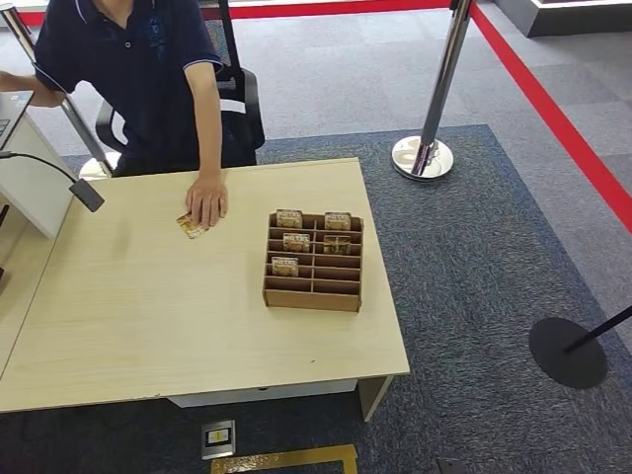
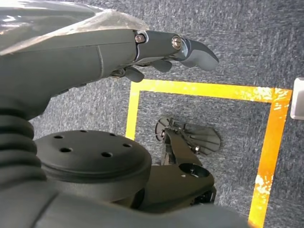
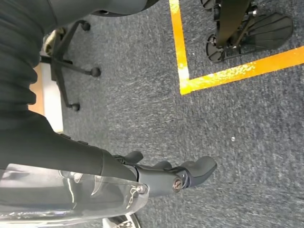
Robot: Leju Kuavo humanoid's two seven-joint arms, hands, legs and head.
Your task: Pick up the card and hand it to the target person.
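A small yellowish card [image 1: 190,226] lies on the light wooden table [image 1: 149,316], half under the hand [image 1: 206,200] of a person in a dark shirt seated behind the table. A brown slotted card holder [image 1: 314,261] stands right of it with several cards upright in its slots. My left hand [image 2: 168,50] hangs beside my body over grey carpet, fingers stretched out and holding nothing. My right hand [image 3: 168,175] hangs the same way, fingers out and empty.
A black office chair [image 1: 238,99] stands behind the person. A white stand with a black microphone arm [image 1: 82,188] is at the table's left. Chrome barrier posts [image 1: 425,153] and a black post base [image 1: 568,352] stand on the carpet to the right. Yellow floor tape [image 2: 201,89] marks my spot.
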